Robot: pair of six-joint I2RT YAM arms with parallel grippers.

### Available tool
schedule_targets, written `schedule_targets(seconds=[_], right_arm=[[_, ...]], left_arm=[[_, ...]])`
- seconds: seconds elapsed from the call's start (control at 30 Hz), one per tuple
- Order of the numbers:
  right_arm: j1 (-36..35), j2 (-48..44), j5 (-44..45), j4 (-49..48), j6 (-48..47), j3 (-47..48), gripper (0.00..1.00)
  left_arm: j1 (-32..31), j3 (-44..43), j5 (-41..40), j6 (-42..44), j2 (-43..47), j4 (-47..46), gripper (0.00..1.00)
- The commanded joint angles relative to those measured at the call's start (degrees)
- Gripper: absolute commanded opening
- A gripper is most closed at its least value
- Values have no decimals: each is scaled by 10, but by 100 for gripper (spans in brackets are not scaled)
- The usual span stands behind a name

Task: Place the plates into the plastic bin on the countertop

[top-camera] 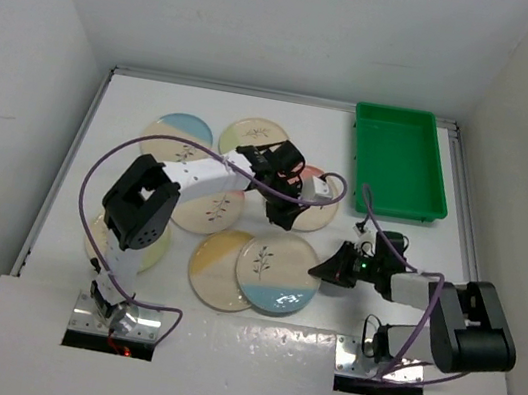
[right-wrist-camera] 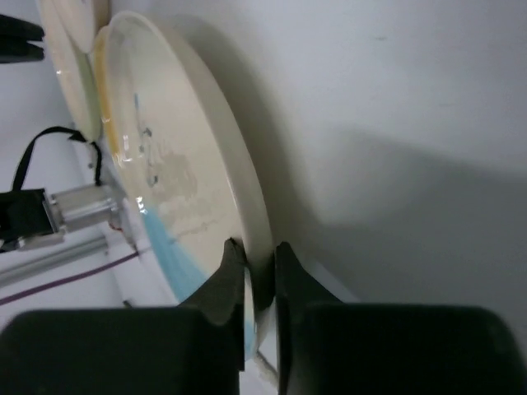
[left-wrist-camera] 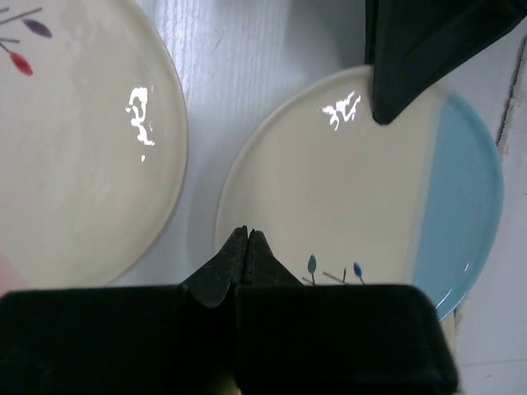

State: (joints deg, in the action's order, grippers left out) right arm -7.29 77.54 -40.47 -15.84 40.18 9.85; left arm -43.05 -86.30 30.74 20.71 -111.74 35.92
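Centrally, the plates (top-camera: 218, 212) lay scattered and overlapping on the white tabletop (top-camera: 122, 108), which was enclosed by plain white walls (top-camera: 294, 20). The green plastic bin (top-camera: 399, 159) stood at the far right corner. The right gripper (right-wrist-camera: 255, 271) pinched the rim of the blue-segment plate (top-camera: 276, 279). The left gripper (left-wrist-camera: 249, 247) was pressed together, holding nothing.

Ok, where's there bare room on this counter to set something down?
The green bin is empty. Bare countertop runs along the far edge left of the bin, and between bin and right arm. The middle is crowded: overlapping plates, the left gripper above them, the right gripper on one's rim.
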Motion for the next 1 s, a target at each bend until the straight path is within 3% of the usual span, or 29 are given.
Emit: schedule_targets(seconds=[0.0,0.2,0.33,0.43,0.63,0.83,0.97], right_arm=[[-3,0,16,-11,-28,-6,1],[6,-126,-17,105,-72,51,0],[6,-175,-15,157,-71,144,0],[17,-168,-6,165,-36,218,0],[89,-84,54,21,107,301,0],[158,-41,265,-106,205,308,0],[194,8,321,-175,261,310,0]], left_arm=[[-1,-21,40,0,19,-16,0],[41,-74,29,-18,29,10,3],[89,-139,34,-63,35,30,33],[133,-185,7,-109,29,30,38],[186,-215,-80,-150,-5,25,38],[193,-165,-93,-164,-22,25,43],[177,-143,-87,-164,-55,25,50]])
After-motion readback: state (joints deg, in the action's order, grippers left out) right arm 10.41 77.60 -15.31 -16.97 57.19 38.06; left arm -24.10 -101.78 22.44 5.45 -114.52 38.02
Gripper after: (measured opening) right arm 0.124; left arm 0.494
